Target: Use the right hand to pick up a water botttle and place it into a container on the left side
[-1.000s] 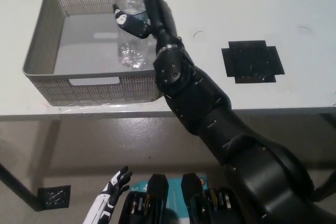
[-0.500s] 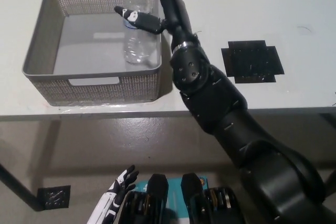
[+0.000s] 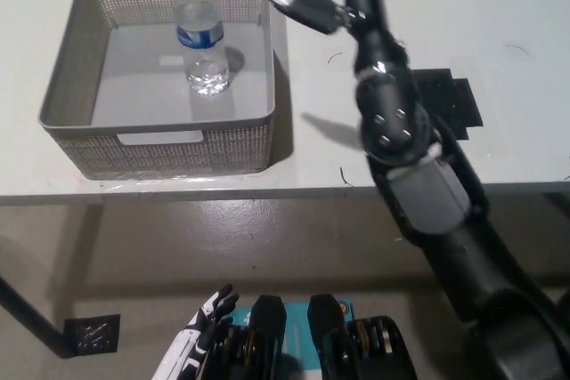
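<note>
While the water bottle (image 3: 198, 35) stands upright inside the grey mesh container (image 3: 64, 73), the black right hand (image 3: 307, 2) hovers empty above the container's right rim, fingers spread. The white left hand (image 3: 198, 337) hangs well below the container, fingers apart.

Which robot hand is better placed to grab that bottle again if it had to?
Probably the right robot hand: it hangs open beside the basket, near the upright water bottle. The left robot hand rests low, below the table.
</note>
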